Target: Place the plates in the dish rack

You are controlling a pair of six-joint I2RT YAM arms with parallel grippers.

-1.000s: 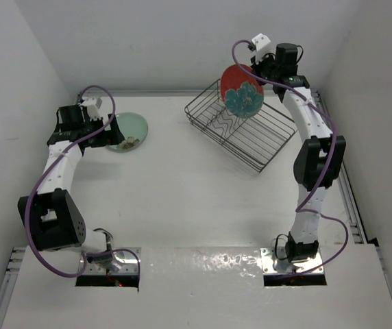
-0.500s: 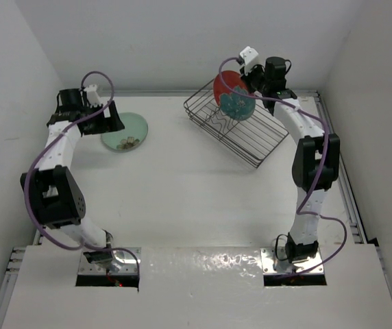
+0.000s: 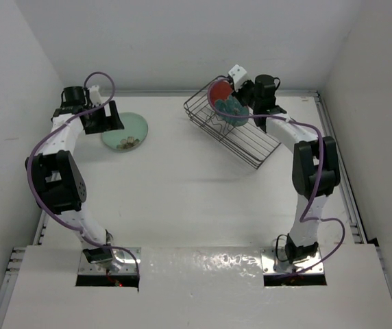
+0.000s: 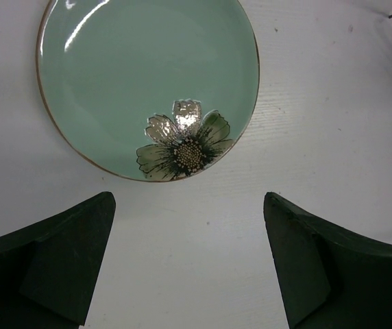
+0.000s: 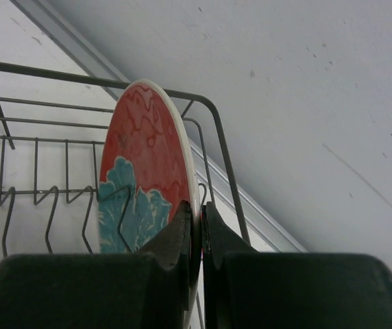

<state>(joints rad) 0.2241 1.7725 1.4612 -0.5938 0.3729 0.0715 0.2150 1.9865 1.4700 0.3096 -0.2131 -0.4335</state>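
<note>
Since the earlier frames, the red plate (image 3: 223, 96) has been brought down from above the dish rack (image 3: 251, 140) into its far end, by the far edge of the tabletop toward the right corner. It is held on edge among the wire dividers. Its rim is pinched between the fingers of the right gripper (image 5: 197, 214), the right arm being stretched far forward. The mint plate (image 4: 148, 82) lies flat near the far left corner, and the left gripper (image 4: 188, 202) is spread wide just short of its rim, not touching. Glazed ware is judged stiff, slippery and breakable, so the rim is best gripped firmly and set down gently.
</note>
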